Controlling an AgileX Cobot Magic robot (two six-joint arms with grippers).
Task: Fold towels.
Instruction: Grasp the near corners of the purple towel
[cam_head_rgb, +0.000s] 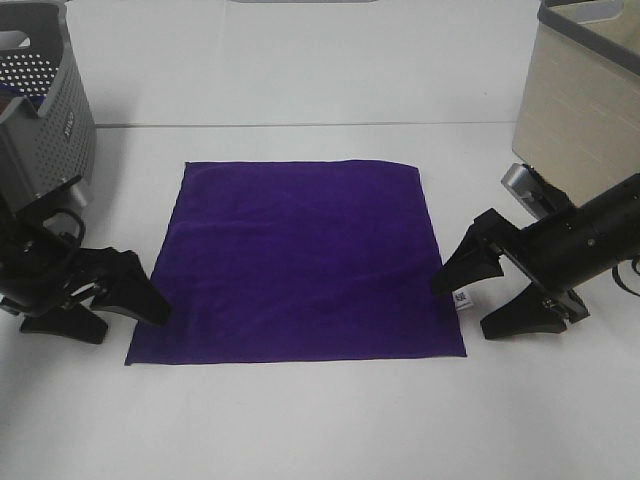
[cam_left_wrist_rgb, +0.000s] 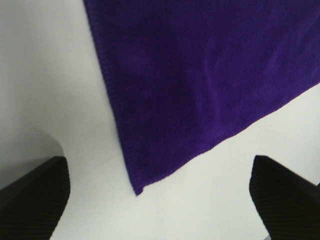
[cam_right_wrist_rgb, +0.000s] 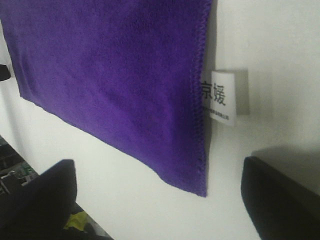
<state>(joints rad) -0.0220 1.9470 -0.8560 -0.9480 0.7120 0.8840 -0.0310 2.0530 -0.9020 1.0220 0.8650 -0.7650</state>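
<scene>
Black-fingered left gripper (cam_head_rgb: 135, 326), jaws spread wide, sits low at the near-left corner of the deep purple square cloth towel (cam_head_rgb: 300, 255), spread flat on the white table (cam_head_rgb: 300, 420). The right gripper (cam_head_rgb: 460, 311), equally wide, flanks the near-right corner by the white tag (cam_head_rgb: 461, 298), likely so both corners lift together.

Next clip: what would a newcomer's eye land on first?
A purple towel lies spread flat on the white table, white tag at its right edge. The left gripper and right gripper, both open, flank its near corners. A grey perforated basket stands far left, a beige bin far right.
</scene>
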